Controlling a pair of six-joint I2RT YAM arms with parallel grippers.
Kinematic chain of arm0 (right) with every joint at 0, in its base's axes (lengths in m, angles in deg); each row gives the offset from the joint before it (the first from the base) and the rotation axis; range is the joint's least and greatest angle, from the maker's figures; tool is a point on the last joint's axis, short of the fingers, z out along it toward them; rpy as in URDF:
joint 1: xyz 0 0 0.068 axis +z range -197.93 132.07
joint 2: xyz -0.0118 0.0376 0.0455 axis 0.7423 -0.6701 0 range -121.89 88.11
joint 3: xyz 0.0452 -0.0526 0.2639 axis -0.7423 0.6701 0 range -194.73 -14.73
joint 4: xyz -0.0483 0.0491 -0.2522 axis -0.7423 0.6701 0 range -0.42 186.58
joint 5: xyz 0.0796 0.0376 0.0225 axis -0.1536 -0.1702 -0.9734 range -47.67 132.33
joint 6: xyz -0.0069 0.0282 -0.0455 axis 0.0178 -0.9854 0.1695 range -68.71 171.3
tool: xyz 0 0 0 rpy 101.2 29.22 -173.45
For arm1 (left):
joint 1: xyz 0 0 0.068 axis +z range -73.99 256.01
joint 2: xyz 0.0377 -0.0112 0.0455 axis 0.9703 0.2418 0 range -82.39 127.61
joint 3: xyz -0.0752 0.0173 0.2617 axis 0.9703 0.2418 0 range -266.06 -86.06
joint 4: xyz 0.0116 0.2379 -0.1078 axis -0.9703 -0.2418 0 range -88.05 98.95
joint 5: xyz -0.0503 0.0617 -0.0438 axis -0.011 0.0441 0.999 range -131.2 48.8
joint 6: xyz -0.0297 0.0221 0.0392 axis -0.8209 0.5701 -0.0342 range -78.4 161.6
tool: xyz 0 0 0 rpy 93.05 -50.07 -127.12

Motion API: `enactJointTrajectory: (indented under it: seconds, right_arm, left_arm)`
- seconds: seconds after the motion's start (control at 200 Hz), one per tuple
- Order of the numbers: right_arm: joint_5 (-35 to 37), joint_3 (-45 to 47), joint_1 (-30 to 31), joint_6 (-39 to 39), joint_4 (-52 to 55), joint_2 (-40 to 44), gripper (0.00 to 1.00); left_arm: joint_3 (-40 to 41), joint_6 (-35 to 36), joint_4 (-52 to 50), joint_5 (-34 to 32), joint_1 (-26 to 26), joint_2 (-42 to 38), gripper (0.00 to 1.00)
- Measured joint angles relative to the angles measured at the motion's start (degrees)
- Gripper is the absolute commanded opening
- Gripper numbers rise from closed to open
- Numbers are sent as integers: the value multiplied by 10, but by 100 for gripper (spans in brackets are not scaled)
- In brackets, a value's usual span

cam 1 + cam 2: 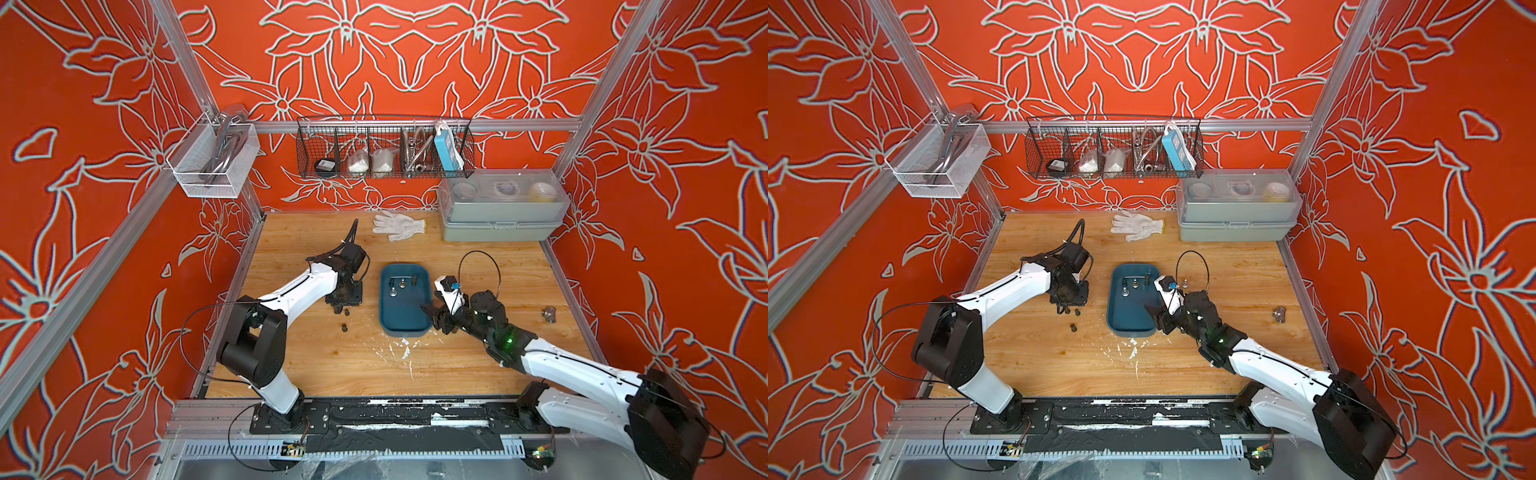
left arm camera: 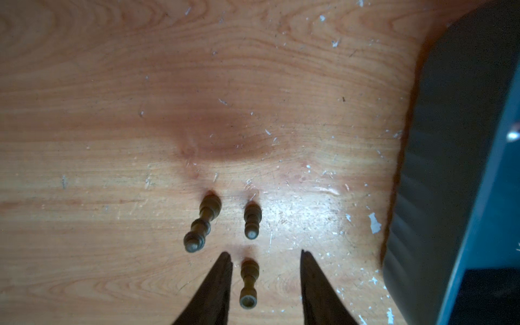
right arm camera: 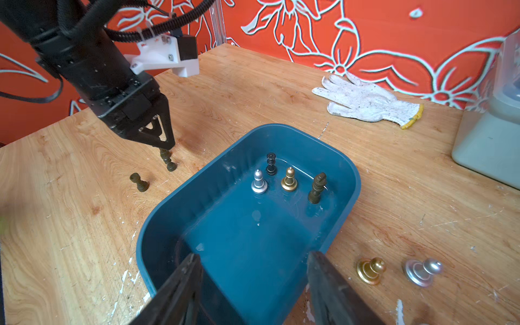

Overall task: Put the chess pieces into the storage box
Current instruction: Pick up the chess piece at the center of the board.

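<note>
The storage box (image 1: 405, 320) (image 3: 253, 239), a shallow teal tray, sits mid-table. Several chess pieces stand in its far end: silver (image 3: 259, 183), black (image 3: 271, 163), gold (image 3: 289, 180) and dark olive (image 3: 317, 188). Left of the box, my left gripper (image 2: 264, 251) (image 1: 343, 305) points down, jaws apart above a standing dark piece (image 2: 249, 284). Two more dark pieces (image 2: 252, 221) (image 2: 202, 223) stand just beyond. My right gripper (image 3: 253, 253) (image 1: 432, 316) is open over the box's near end. A gold piece (image 3: 370, 270) and a silver piece (image 3: 422, 272) stand on the table right of the box.
A white work glove (image 1: 399, 224) lies at the back. A grey box with a translucent lid (image 1: 500, 208) fills the back right corner. A small metal fitting (image 1: 549, 313) rests near the right edge. A black wire basket (image 1: 384, 147) and a white mesh basket (image 1: 212, 160) hang above the table.
</note>
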Motion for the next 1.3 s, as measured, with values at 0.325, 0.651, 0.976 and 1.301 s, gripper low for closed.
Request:
enactJointTrajectory:
  seconds: [0.325,0.651,0.976,1.301]
  right_arm:
    - [0,0,0,0,0,-5,64]
    - [0,0,1,0,0,-11,64]
    - [0,0,3,2,0,-11,64]
    - [0,0,3,2,0,-11,64]
  left_arm:
    - [2,-4,20,0,3,33,30]
    - [13,-6,23,-11,3,37,31]
    - [14,-6,27,-12,3,56,31]
    - [14,-6,36,-13,3,71,29]
